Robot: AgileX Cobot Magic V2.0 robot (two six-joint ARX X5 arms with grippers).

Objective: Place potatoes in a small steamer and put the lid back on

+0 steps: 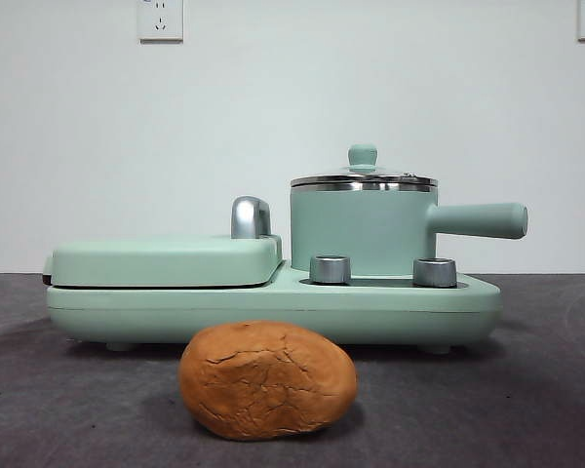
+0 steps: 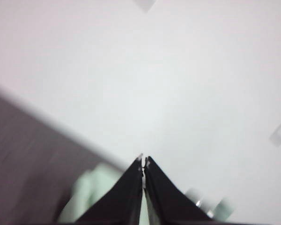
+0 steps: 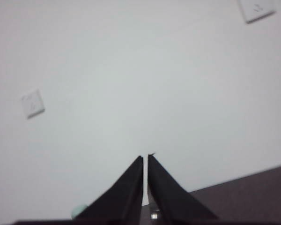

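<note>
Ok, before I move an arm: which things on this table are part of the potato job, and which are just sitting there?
Job:
potato, on the table in front of the cooker
small steamer, on the cooker base
lid, on the steamer
left gripper and right gripper, both shut, holding nothing

Bystanders:
flat griddle cover
two knobs
wall sockets

Test bench: bare white wall, 2 sockets, dark cloth-covered table.
</note>
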